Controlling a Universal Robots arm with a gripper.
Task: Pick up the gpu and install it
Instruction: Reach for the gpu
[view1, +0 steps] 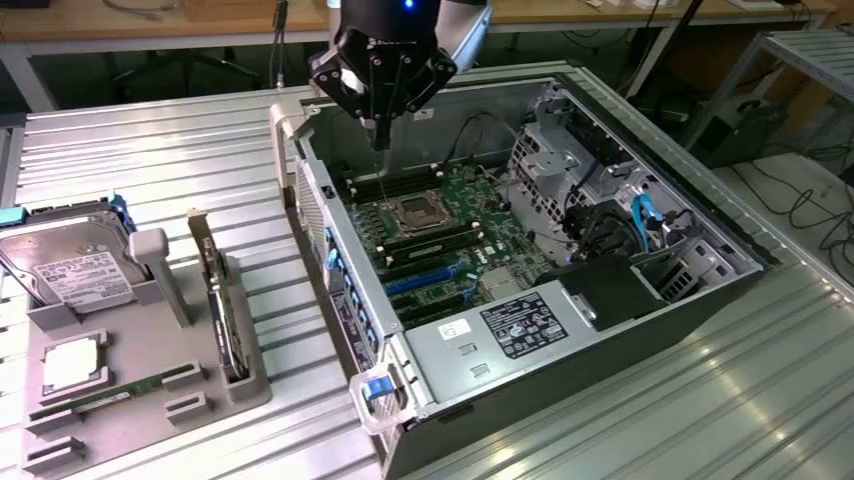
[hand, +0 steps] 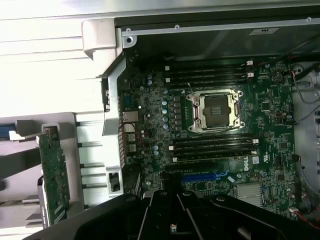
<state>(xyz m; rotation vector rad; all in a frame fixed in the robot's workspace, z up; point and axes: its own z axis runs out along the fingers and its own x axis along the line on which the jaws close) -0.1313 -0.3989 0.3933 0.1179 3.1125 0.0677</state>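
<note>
Pincer (hand: 171, 222) sits closest to the wrist cam, jaws drawn narrow w/ nothing between them. It hangs inside the open case (view1: 300, 190), over the mobo (view1: 461, 230) near the CPU socket (view1: 411, 212). Gpu (view1: 222, 300) isn't in the case. It stands on edge in a slot of the grey tray (view1: 147, 400), just outside the case wall and well apart from the pincer, toward the exterior view's left and nearer that cam. Its long axis runs approx parallel to that wall. Key relation, as I judge it: the card lies sideways across the wall from the pincer, thin edge up.
</note>
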